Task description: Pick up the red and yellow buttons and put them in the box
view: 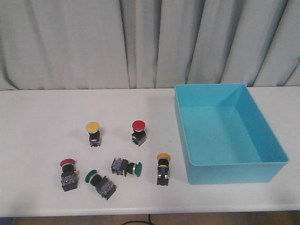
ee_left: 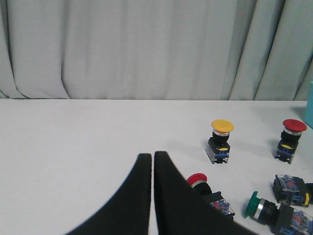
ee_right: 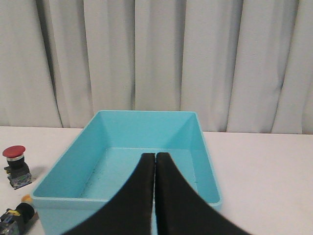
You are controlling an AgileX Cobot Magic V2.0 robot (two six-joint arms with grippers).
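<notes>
Two yellow buttons (view: 93,132) (view: 163,168) and two red buttons (view: 138,132) (view: 68,173) are on the white table left of the empty light-blue box (view: 192,161). Neither gripper shows in the front view. In the left wrist view my left gripper (ee_left: 152,155) is shut and empty, with a red button (ee_left: 200,183) just beside it and a yellow button (ee_left: 221,140) and a red button (ee_left: 292,139) farther off. In the right wrist view my right gripper (ee_right: 155,156) is shut and empty before the box (ee_right: 58,198); a red button (ee_right: 15,165) and a yellow button (ee_right: 17,215) lie beside the box.
Two green-capped switches (view: 100,183) (view: 127,167) lie on their sides among the buttons; both show at least partly in the left wrist view (ee_left: 274,214). A grey curtain (view: 140,42) hangs behind the table. The table's front edge (view: 140,211) runs near the closest buttons.
</notes>
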